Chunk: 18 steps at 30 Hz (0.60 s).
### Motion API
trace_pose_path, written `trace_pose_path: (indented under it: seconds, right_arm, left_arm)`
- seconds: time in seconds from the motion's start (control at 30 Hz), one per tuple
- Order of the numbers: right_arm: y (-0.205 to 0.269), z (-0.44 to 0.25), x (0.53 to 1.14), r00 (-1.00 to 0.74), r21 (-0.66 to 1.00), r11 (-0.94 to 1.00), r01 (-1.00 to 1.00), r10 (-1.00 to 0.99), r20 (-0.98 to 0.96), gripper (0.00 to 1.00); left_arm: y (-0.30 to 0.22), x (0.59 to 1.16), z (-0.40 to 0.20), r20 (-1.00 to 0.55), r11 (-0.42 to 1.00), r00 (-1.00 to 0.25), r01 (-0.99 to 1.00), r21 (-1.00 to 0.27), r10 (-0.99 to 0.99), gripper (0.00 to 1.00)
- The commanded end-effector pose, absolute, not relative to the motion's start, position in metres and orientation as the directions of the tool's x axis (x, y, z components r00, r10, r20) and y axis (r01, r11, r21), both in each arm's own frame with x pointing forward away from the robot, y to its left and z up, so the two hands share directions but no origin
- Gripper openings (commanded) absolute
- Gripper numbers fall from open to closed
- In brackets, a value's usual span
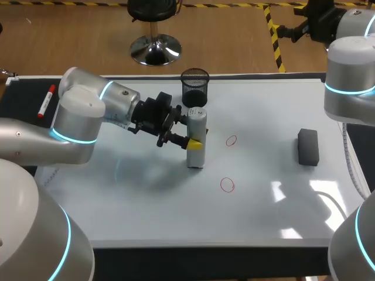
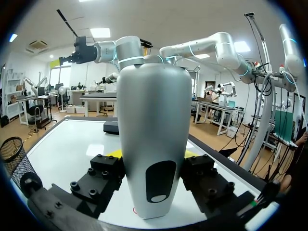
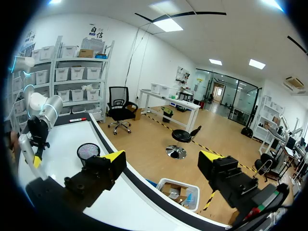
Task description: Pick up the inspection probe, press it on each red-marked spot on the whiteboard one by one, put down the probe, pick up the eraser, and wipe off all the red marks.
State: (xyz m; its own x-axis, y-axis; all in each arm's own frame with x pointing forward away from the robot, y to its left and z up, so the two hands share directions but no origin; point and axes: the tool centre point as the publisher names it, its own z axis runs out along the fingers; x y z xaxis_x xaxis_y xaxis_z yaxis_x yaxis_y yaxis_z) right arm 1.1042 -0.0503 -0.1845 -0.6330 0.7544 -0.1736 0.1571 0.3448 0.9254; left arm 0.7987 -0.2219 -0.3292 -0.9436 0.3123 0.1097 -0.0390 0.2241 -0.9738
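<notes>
We see a black wire-mesh cup [image 1: 194,86] standing upright toward the far side of the table [image 1: 23,96], its round mouth open to the top. On the dark strip at the table's far left we find a marker [image 1: 46,100] with a white barrel and red ends, lying flat at a slant and well apart from the cup. In the left wrist view we catch only part of the cup's mesh wall and rim.

Open board [image 1: 263,117] between probe [image 1: 195,139] and eraser [image 1: 308,147]; cup [image 1: 194,86] behind.
</notes>
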Motion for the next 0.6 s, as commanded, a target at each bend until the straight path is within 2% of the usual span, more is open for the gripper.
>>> trace_pose_path:
  seconds: [0.03,0.47,0.6]
  right_arm:
    - [-0.05,-0.184,1.104,-0.633,0.925,0.345,0.157,0.754,-0.174,1.0]
    - [-0.046,-0.166,1.086,-0.641,0.871,0.416,0.26,0.749,-0.167,1.0]
    - [-0.051,-0.161,1.078,-0.65,0.848,0.398,0.351,0.755,-0.086,1.0]
  left_arm:
    - [-0.221,0.799,-0.332,0.108,0.222,-0.944,-0.038,-0.974,0.312,0.0]
    - [-0.221,0.799,-0.332,0.108,0.222,-0.944,-0.038,-0.974,0.312,0.0]
    - [-0.221,0.799,-0.332,0.108,0.222,-0.944,-0.038,-0.974,0.312,0.0]
